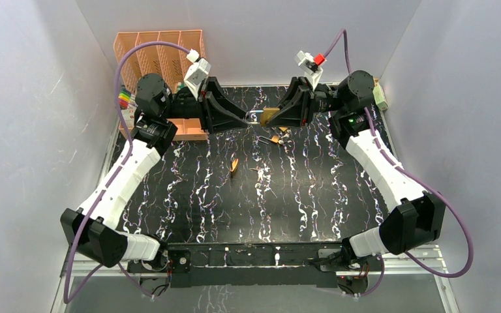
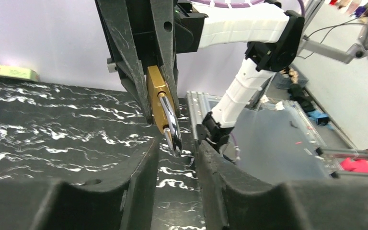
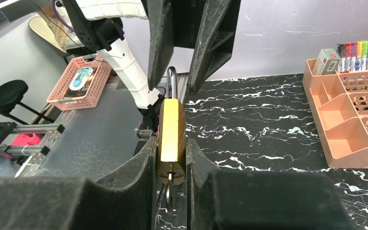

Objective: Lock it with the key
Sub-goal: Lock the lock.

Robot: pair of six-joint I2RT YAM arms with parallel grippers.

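A brass padlock (image 1: 271, 116) hangs in the air at the back middle of the table. My right gripper (image 1: 282, 115) is shut on its body (image 3: 171, 129). A key (image 3: 169, 189) sticks out of the keyhole at the bottom, between my right fingers (image 3: 143, 167). The steel shackle (image 2: 171, 122) points at my left gripper (image 2: 175, 149). The left gripper is open, and the shackle's end lies just inside the gap between its fingertips (image 2: 146, 158) without touching them. In the top view the left gripper (image 1: 246, 119) faces the right one.
A small padlock with a key ring (image 1: 274, 139) and small brass pieces (image 1: 234, 166) lie on the black marbled table (image 1: 189, 195). An orange organiser (image 1: 160, 57) with markers (image 1: 124, 98) stands at the back left. A small box (image 1: 380, 98) sits at the back right.
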